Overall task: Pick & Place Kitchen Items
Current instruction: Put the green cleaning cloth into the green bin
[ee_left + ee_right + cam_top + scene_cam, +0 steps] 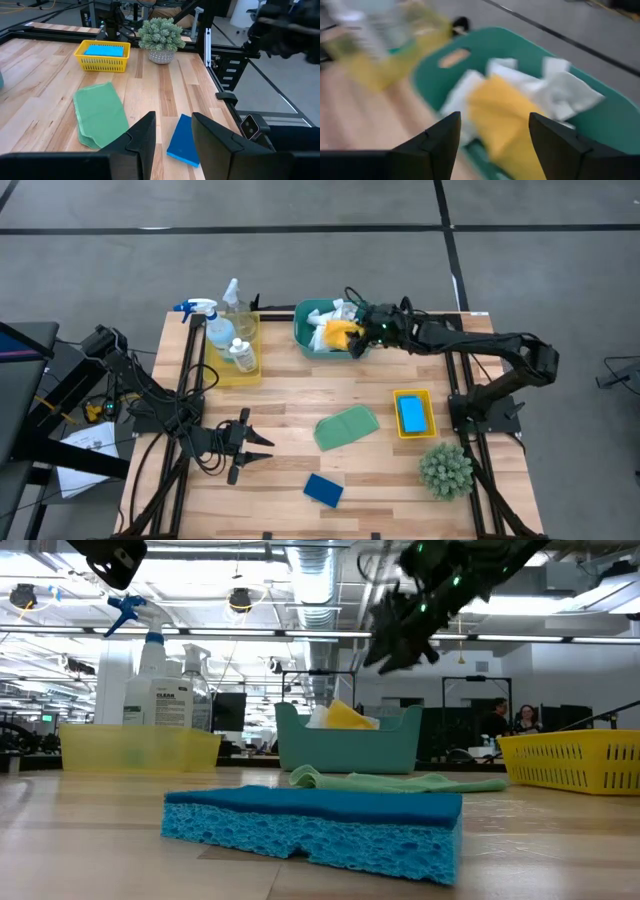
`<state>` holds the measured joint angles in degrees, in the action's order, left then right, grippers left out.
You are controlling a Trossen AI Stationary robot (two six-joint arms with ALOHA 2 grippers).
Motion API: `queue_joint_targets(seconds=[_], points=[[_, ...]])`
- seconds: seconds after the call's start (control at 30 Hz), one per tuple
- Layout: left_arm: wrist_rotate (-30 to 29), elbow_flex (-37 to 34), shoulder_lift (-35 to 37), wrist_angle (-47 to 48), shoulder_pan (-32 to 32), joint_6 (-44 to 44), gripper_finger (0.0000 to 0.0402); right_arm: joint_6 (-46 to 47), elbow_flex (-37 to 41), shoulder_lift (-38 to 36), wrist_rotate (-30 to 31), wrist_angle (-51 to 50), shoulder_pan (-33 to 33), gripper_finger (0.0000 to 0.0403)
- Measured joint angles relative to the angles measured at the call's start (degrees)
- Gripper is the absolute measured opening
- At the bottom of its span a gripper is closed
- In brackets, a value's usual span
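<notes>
Yellow cloth [341,332] sits in the teal basin [304,330] at the far middle of the table [290,405], on top of the white cloths [559,85]. The right gripper [362,322] hangs just over the basin's right edge, fingers open and empty, cloth right below and ahead of them. Left gripper [262,448] waits open near the dark-blue sponge [324,489], so the right arm's way closer.

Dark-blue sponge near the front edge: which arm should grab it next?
Left. The open left gripper sits beside the dark-blue sponge; the open right gripper hovers at the teal basin.
</notes>
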<state>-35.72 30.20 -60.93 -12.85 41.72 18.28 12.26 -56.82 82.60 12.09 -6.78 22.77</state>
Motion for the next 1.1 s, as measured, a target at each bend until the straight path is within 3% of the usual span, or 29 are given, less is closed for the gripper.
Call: queue_joint_targets(seconds=[0.3, 0.73, 0.93, 1.1], points=[[0.0, 0.0, 0.0, 0.2, 0.0, 0.0, 0.0122, 2.1, 0.0, -9.4, 1.9, -8.8, -18.6, 0.0228], [0.0, 0.0, 0.0, -1.1, 0.0, 0.0, 0.0122, 14.2, 0.0, -12.5, 26.2, -10.9, -53.0, 0.0228], [-0.6, 0.0, 0.0, -1.5, 0.0, 0.0, 0.0122, 18.0, 0.0, -10.1, 36.2, -10.7, -62.2, 0.0227], [-2.4, 0.0, 0.0, -1.9, 0.0, 0.0, 0.0122, 19.9, 0.0, -7.6, 40.4, -10.2, -66.1, 0.0227]])
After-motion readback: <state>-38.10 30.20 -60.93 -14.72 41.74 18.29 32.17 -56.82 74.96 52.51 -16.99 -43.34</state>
